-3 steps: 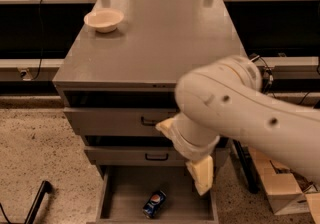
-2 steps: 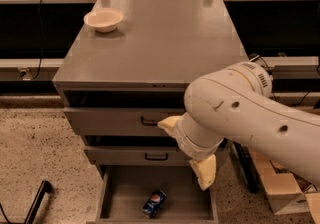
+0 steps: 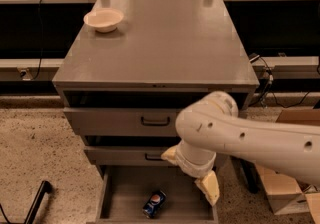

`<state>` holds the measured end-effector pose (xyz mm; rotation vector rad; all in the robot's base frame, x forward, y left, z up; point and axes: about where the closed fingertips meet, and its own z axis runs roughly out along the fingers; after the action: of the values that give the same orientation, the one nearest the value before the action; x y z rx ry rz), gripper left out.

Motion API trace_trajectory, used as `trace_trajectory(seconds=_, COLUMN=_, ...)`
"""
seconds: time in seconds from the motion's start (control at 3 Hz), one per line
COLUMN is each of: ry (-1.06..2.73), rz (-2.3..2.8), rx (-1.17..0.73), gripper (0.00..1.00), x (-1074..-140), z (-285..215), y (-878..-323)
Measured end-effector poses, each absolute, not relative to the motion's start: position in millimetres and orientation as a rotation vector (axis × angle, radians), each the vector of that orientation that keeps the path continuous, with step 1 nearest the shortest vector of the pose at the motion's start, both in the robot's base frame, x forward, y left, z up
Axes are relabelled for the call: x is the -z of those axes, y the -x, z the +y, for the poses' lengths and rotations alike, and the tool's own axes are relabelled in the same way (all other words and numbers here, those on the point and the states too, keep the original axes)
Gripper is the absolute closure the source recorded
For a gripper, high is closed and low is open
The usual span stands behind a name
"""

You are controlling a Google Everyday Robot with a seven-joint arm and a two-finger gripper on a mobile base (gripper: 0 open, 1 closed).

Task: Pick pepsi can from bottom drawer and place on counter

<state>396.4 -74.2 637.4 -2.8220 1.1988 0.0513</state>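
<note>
Probably light, stiff yet easily dented and slick, the can point(image 3: 154, 204) lies on the open drawer point(image 3: 122, 188) floor, best pinched across its round sides by the gripper point(image 3: 189, 172), which hangs spread and empty just to its right.

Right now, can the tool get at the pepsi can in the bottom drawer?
Probably yes. The bottom drawer stands open, the pepsi can lies uncovered on its floor, and the tool hangs close beside it with nothing between them.
</note>
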Motion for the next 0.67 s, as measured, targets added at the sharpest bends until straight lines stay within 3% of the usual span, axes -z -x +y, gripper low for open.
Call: trace_trajectory(seconds=0.67, ry=2.802, rz=0.997, rx=-0.079, gripper=0.0, x=-571.7, z=-98.9, y=-398.6)
